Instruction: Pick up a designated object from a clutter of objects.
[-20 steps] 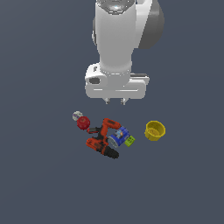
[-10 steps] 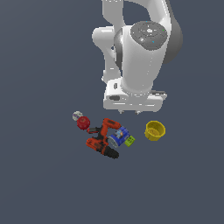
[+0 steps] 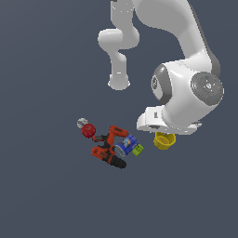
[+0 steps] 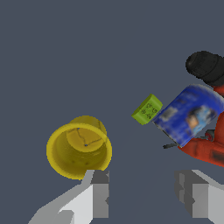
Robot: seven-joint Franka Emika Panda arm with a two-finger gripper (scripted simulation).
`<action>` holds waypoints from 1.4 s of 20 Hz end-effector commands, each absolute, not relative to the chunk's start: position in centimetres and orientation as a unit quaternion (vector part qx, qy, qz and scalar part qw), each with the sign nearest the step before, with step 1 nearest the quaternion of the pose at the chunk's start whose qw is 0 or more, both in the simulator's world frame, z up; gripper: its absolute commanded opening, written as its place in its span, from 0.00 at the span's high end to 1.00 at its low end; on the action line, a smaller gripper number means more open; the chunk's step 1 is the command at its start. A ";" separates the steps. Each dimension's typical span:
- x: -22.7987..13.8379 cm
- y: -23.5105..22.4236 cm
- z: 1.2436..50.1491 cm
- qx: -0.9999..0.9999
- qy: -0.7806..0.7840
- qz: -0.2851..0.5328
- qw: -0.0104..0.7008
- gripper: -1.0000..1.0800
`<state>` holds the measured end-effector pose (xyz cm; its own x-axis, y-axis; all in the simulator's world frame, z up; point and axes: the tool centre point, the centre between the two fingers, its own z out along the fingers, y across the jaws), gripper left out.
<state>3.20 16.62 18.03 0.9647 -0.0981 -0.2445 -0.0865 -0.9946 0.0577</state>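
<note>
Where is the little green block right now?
In the exterior view, the small green block sits on the grey floor, touching the blue can on that can's right, with the round yellow cup further right, apart from it.

Your arm has swung toward the exterior view's right and come lower; its wrist now sits over the yellow cup (image 3: 164, 141), hiding the cup's upper part, where a second ago the cup showed whole.
</note>
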 end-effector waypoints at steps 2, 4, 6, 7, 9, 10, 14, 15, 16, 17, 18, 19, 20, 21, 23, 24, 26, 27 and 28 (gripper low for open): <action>3.0 20.1 15.3 0.988 -0.052 -0.143 0.033 0.38; 2.8 21.8 14.0 0.986 -0.055 -0.152 0.039 0.38; 2.5 23.3 12.7 0.984 -0.058 -0.160 0.044 0.38; 2.3 24.0 12.1 0.984 -0.059 -0.164 0.046 0.38; 2.0 25.2 11.1 0.982 -0.062 -0.170 0.050 0.38; 1.8 25.7 10.7 0.982 -0.063 -0.173 0.052 0.38; 1.3 27.2 9.3 0.980 -0.066 -0.181 0.058 0.38; 1.2 27.5 9.1 0.979 -0.067 -0.183 0.059 0.38; 1.1 27.7 8.9 0.979 -0.067 -0.184 0.060 0.38; 1.1 27.9 8.7 0.979 -0.068 -0.185 0.060 0.38; 1.0 28.0 8.6 0.978 -0.068 -0.185 0.061 0.38; 1.0 28.0 8.6 0.978 -0.068 -0.186 0.061 0.38; 1.0 28.1 8.6 0.978 -0.068 -0.186 0.061 0.38; 1.0 28.0 8.6 0.978 -0.067 -0.186 0.061 0.38; 0.9 28.0 8.5 0.978 -0.067 -0.186 0.061 0.38; 0.9 28.0 8.3 0.978 -0.067 -0.186 0.061 0.38; 0.6 27.9 7.8 0.978 -0.067 -0.186 0.061 0.38; 0.5 27.9 7.4 0.978 -0.067 -0.186 0.061 0.38; 0.3 27.9 7.0 0.978 -0.068 -0.186 0.061 0.38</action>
<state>0.57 27.91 7.57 0.9223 -0.1547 -0.3541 -0.1098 -0.9835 0.1437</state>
